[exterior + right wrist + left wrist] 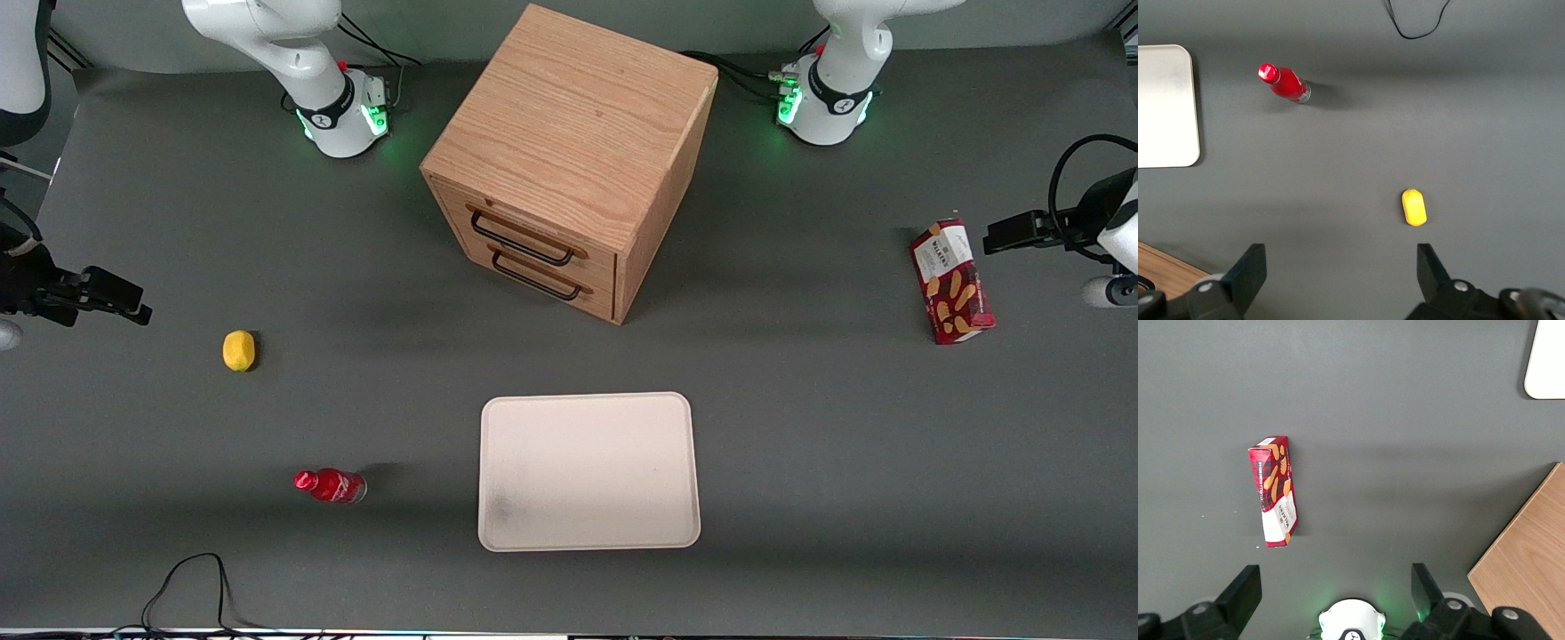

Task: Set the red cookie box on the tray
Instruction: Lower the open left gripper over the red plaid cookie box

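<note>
The red cookie box (951,281) lies flat on the dark table mat (800,373) at the right edge of the front view, toward the working arm's end of the table. Its white label end points away from the front camera and its tan cookie pictures face up. The left gripper (1000,238) hangs in the air just beside that label end, at the far right of the frame, and touches nothing. In the left wrist view its two fingers (1245,590) stand wide apart with a white robot arm's base showing between them. The box (1273,491) shows ahead of the fingertips and off toward one finger, not inside the gap, with its long axis running roughly along the direction the camera looks. So the jaws are open and empty, apparently held ready above the table for an approach; the gripper probably needs to shift sideways and come down before it can close across the box's narrow width. The cream-white tray (589,471) sits empty at the lower centre of the front view, well apart from the box and nearer the camera than the wooden drawer cabinet (569,160), so a long carry lies ahead.
</note>
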Controlling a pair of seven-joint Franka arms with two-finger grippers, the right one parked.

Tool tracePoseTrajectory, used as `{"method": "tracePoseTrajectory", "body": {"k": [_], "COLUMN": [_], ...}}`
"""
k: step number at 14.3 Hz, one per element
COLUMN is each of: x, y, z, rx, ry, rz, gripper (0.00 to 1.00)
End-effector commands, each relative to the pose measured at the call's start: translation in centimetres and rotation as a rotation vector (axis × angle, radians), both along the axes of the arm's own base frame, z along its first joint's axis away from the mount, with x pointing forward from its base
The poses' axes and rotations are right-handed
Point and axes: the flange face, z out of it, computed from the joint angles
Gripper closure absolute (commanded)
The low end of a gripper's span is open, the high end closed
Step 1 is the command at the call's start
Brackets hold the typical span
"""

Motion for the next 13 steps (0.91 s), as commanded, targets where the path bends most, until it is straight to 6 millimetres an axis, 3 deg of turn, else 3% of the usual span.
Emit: {"method": "tracePoseTrajectory", "body": {"k": [1,9,11,13], "x": [0.4,1.0,1.3,1.6], "y": [-0.4,0.1,0.9,3.3], "z": [0.4,-0.5,-1.3,-2.1], "rx": [0.000,0.027,0.037,0.042], "ry": [0.017,0.034,0.045,0.051], "rz": [0.006,0.006,0.007,0.000], "gripper": [0.00,0.00,0.00,0.00]}}
